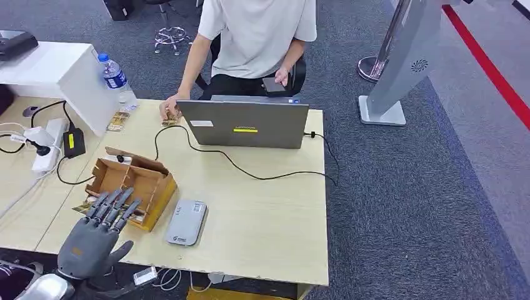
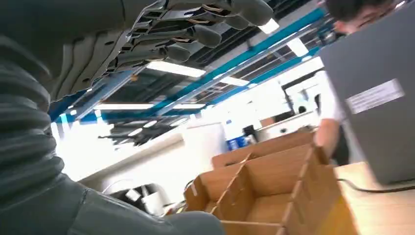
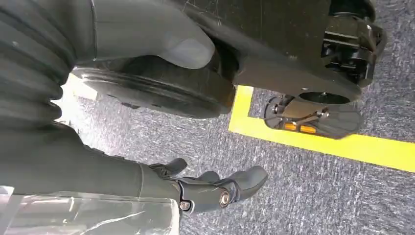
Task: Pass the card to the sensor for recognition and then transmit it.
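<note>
Pale wood tabletop [image 1: 262, 212] is carrying the divided cardboard box [image 1: 134, 181], probably holding the cards, just beside the grey sensor [image 1: 186, 222], so the left hand [image 1: 100, 234], fingers spread and grasping nothing, is hovering at the box while the right hand [image 3: 205, 188] is hanging empty, fingers loosely curled.

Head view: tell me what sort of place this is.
Probably an office or lab: a person seated behind a laptop on a wooden desk, grey carpet, and a power strip.
</note>
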